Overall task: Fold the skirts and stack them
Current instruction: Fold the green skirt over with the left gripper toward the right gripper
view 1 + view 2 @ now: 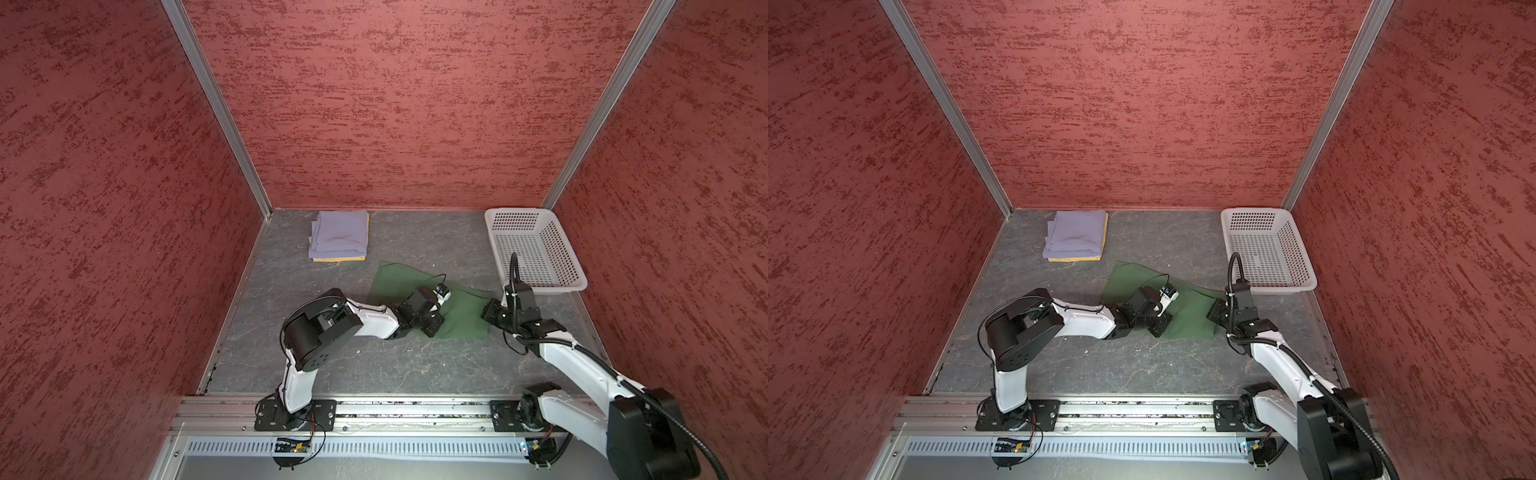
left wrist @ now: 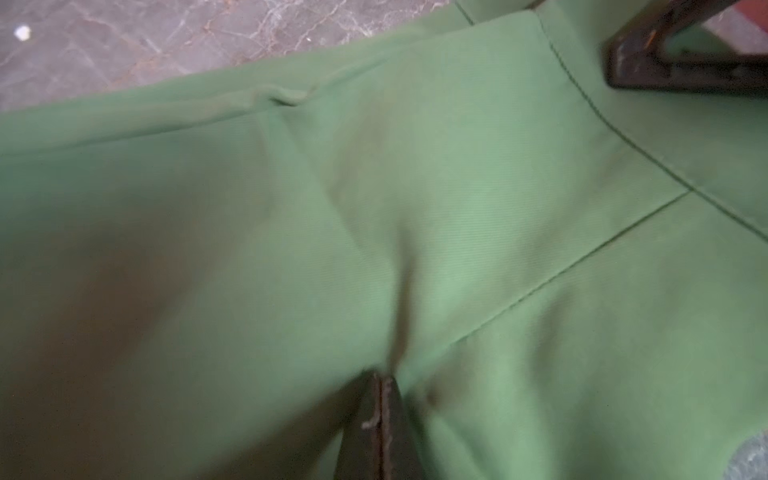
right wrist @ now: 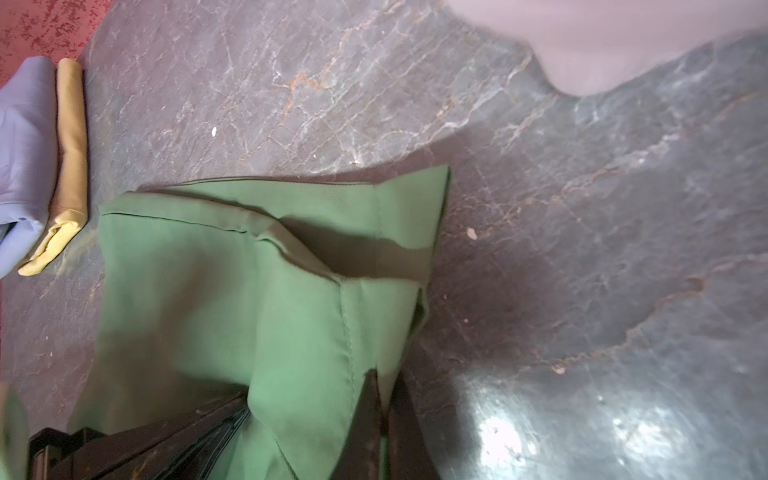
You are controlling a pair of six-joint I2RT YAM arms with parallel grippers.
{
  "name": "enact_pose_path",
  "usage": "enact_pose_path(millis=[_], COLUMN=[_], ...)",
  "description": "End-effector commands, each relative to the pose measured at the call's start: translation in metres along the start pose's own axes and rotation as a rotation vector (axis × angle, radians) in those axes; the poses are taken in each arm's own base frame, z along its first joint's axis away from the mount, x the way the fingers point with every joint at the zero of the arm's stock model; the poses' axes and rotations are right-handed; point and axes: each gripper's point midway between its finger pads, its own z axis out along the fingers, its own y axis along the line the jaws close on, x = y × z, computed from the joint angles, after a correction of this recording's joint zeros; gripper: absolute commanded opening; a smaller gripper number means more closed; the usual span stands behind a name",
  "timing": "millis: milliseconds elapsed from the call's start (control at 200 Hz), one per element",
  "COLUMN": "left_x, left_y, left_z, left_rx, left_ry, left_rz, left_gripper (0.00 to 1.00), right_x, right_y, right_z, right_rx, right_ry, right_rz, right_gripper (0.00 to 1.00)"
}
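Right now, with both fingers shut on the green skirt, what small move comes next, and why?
Probably lift both pinches slightly to start a fold: the left fingers pinch a pucker in the green skirt, the right fingers clamp its edge, and it lies spread out, not yet on the lavender skirt.

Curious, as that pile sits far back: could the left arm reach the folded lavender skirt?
Probably yes: only bare table lies between it and the lavender skirt, though its end effector is shut on the green skirt.
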Motion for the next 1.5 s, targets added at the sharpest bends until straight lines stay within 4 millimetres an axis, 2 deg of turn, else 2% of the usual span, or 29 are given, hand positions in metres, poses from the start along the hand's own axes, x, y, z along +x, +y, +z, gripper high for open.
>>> enact_pose_path(millis=[0,210,331,441,616,676,777,957,1082,1358,1413,1493], left_x=[0.017,0.02,0.002,-0.02,-0.04,-0.039,-0.031,-0.008,0.014,0.036,0.03,0.011], left_y=[0.007,0.004,0.003,0.006,0.021,0.029,0.055,0.095,0.11,0.113,0.11,0.099], left_z=[0.011,0.017,0.008,-0.006,-0.029,-0.037,-0.051,-0.073,-0.081,-0.076,-0.079,-0.087], left_rx=[-0.06,-0.068,-0.048,-0.024,-0.027,-0.035,-0.08,-0.181,-0.227,-0.219,-0.225,-0.229], left_ry=[0.034,0.027,-0.02,-0.069,-0.113,-0.118,-0.119,-0.121,-0.105,-0.111,-0.124,-0.154], left_rz=[-0.02,-0.027,-0.05,-0.076,-0.09,-0.095,-0.126,-0.188,-0.221,-0.269,-0.26,-0.211], left_gripper=[0.0,0.0,0.0,0.06,0.12,0.12,0.12,0.12,0.12,0.11,0.1,0.1], right_x=[-0.015,-0.032,-0.041,-0.05,-0.064,-0.068,-0.078,-0.094,-0.102,-0.099,-0.098,-0.097], right_y=[0.012,0.03,0.035,0.033,0.033,0.035,0.034,0.037,0.048,0.084,0.087,0.087], right_z=[-0.013,-0.026,-0.031,-0.033,-0.035,-0.035,-0.037,-0.04,-0.042,-0.039,-0.037,-0.034], right_rx=[-0.014,-0.04,-0.02,0.036,0.096,0.11,0.146,0.205,0.206,0.15,0.152,0.158], right_ry=[-0.028,-0.047,-0.051,-0.056,-0.062,-0.064,-0.079,-0.096,-0.103,-0.093,-0.092,-0.089], right_rz=[-0.035,-0.071,-0.101,-0.137,-0.191,-0.21,-0.24,-0.294,-0.325,-0.366,-0.37,-0.37], right_gripper=[0.0,0.0,0.0,0.0,0.0,0.0,0.0,0.0,0.0,0.0,0.0,0.0])
